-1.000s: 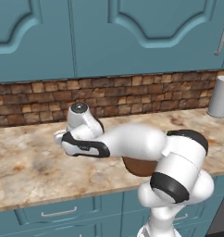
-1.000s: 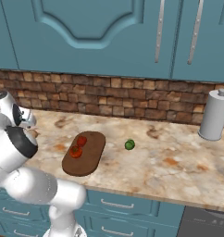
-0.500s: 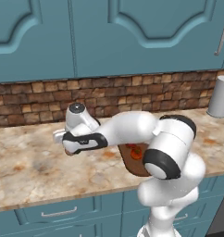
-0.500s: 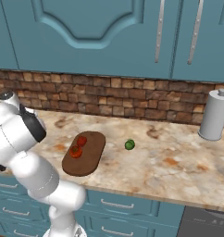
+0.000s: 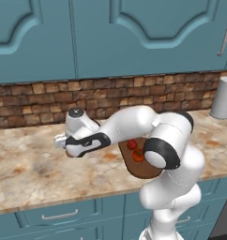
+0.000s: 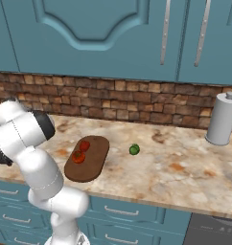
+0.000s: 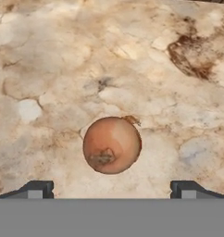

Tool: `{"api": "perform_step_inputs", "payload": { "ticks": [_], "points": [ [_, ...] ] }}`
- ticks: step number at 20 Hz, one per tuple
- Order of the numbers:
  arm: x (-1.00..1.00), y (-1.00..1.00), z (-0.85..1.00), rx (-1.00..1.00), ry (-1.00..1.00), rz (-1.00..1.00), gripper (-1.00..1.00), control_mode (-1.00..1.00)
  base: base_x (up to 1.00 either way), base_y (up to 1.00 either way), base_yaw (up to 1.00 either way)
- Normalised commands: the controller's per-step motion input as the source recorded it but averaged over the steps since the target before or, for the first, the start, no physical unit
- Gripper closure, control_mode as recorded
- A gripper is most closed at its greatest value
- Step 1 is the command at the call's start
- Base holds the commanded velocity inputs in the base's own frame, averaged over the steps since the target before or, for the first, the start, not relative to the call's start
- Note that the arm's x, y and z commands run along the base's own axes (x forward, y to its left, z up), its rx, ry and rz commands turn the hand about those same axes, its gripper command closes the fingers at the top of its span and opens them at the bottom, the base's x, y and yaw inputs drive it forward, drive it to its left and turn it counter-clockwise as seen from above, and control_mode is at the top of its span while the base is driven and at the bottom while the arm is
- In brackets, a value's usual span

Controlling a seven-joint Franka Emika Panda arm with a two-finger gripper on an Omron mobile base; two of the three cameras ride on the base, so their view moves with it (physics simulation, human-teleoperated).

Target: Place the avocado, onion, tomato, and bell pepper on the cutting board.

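onion (image 7: 112, 145) alone on desk (image 7: 49, 55), left of cutting board (image 6: 87, 160) | hand (image 7: 112, 189) released, fingers spread wide, hovering above | likely firm, light, smooth, rolls easily | grip across widest middle

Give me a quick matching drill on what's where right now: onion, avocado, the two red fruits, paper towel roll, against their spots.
Things:
1. onion
2. avocado
3. two red fruits
4. paper towel roll

Places:
A. on the cutting board
B. upright at the far right of the counter, near the brick wall
C. bare counter, just right of the board
D. on the counter, below the open claw

Pairs: 1-D, 2-C, 3-A, 4-B
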Motion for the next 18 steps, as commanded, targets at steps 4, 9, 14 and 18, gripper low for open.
{"api": "perform_step_inputs", "payload": {
  "ticks": [4,9,14,18],
  "points": [
    [0.01,0.0,-0.24,-0.01,0.03,-0.02,-1.0,-1.0,0.0,0.0,0.0],
    [0.14,0.0,-0.24,-0.02,0.07,-0.03,-1.0,-1.0,0.0,0.0,0.0],
    [0.49,0.05,-0.1,-0.04,0.04,-0.03,-1.0,-1.0,0.0,0.0,0.0],
    [0.33,0.18,-0.22,-0.04,0.06,-0.03,-1.0,-1.0,0.0,0.0,0.0]
  ]
}}
